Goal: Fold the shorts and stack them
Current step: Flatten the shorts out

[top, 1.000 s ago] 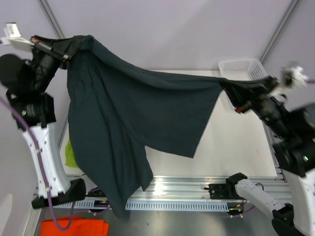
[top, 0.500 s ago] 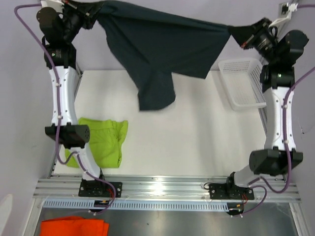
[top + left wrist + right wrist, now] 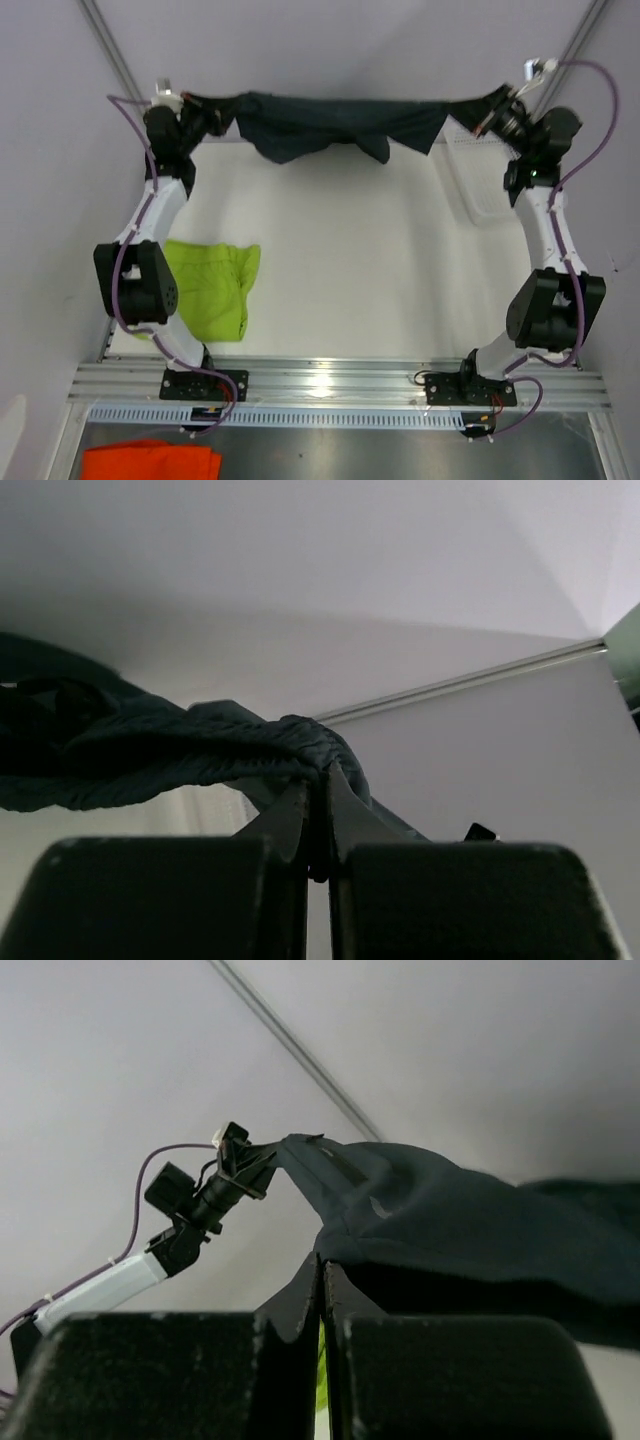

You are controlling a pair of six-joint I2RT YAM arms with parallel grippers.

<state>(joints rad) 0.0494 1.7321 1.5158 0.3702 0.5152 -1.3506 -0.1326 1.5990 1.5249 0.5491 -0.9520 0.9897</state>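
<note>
White table [image 3: 350, 260], pale walls behind. Dark shorts [image 3: 310, 120] hang stretched btwn both arms over the far edge. L gripper [image 3: 205, 112] is clamped on one end, R gripper [image 3: 487, 108] on the other. Green shorts [image 3: 215, 285] lie on the table, near-left. Step looks like spreading the dark pair. Next prob. lower + lay flat w/o bunching, then fold.

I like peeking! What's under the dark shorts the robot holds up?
Only bare white table shows beneath the dark shorts. The right gripper covers part of the white basket.
</note>
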